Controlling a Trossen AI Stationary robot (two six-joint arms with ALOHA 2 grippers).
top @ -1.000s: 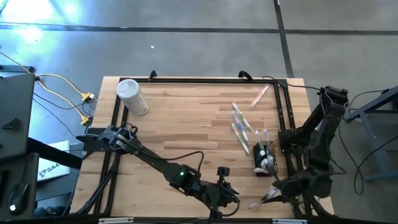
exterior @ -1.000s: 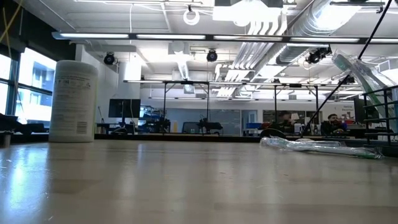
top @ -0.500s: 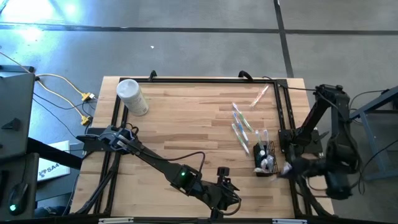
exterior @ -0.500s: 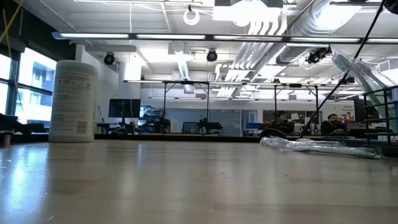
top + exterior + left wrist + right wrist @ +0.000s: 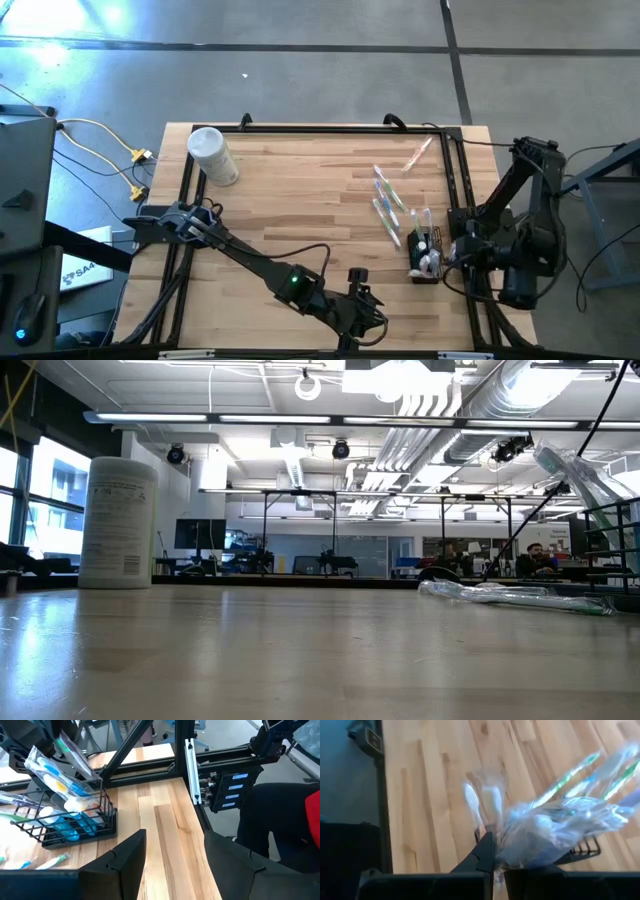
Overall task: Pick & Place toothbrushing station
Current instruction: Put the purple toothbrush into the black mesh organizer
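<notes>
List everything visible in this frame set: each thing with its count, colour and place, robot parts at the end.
wire-mesh holder: one, black, right side of the table near the front, packed with wrapped toothbrushes.
loose toothbrushes: a few, clear-wrapped with blue and green, lying on the table just behind the holder.
pink toothbrush: one, back right of the table.
canister: one, white, back left corner.
table: one, light wood with a black frame.
left gripper: open, empty, at the front edge.
right gripper: shut on a clear-wrapped toothbrush, beside the holder.
</notes>
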